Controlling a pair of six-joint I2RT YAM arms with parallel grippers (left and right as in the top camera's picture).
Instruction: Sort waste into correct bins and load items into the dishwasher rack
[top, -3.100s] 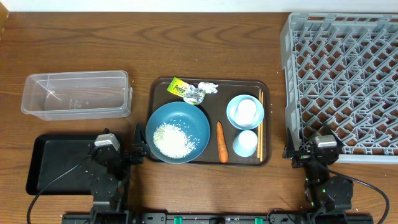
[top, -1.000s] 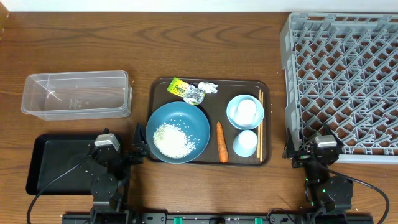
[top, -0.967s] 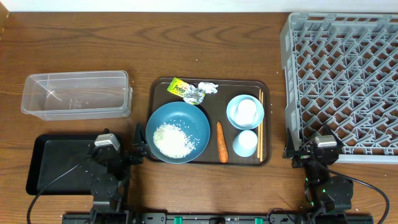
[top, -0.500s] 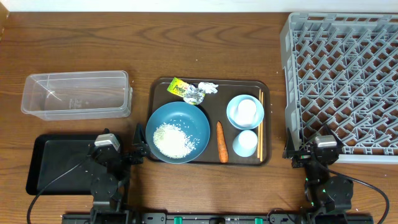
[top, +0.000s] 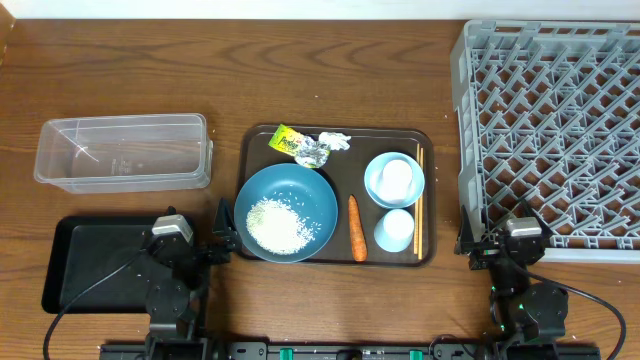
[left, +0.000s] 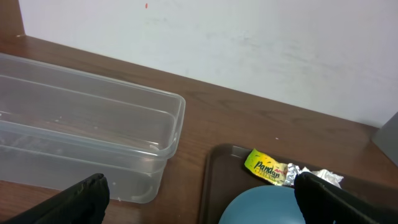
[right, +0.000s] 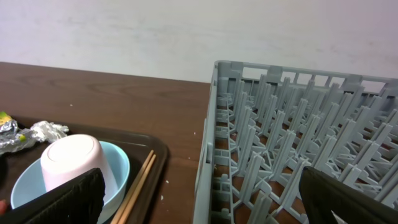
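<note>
The dark-blue bowl (top: 312, 195) holds the rice heap (top: 277, 226) on the brown serving tray (top: 335, 130). Beside it lie the carrot (top: 354, 228), the wrapper (top: 305, 146), the chopsticks (top: 419, 200), a pale cup (top: 397, 230), and a light-blue bowl (top: 373, 182) with an upturned cup (top: 397, 177). The clear tub (top: 122, 152) and black tray (top: 95, 262) are at the left. The grey rack (top: 550, 130) is at the right. My left gripper (left: 199, 202) is open and empty, raised by the dark-blue bowl's left edge. My right gripper (right: 202, 199) is open and empty at the rack's near left corner.
The left wrist view shows the tub (left: 87, 137), the wrapper (left: 273, 168) and the dark-blue bowl's rim (left: 261, 208). The right wrist view shows the upturned cup (right: 71, 162), the chopsticks (right: 140, 180) and the rack wall (right: 211, 143). A pale wall bounds the table's far edge.
</note>
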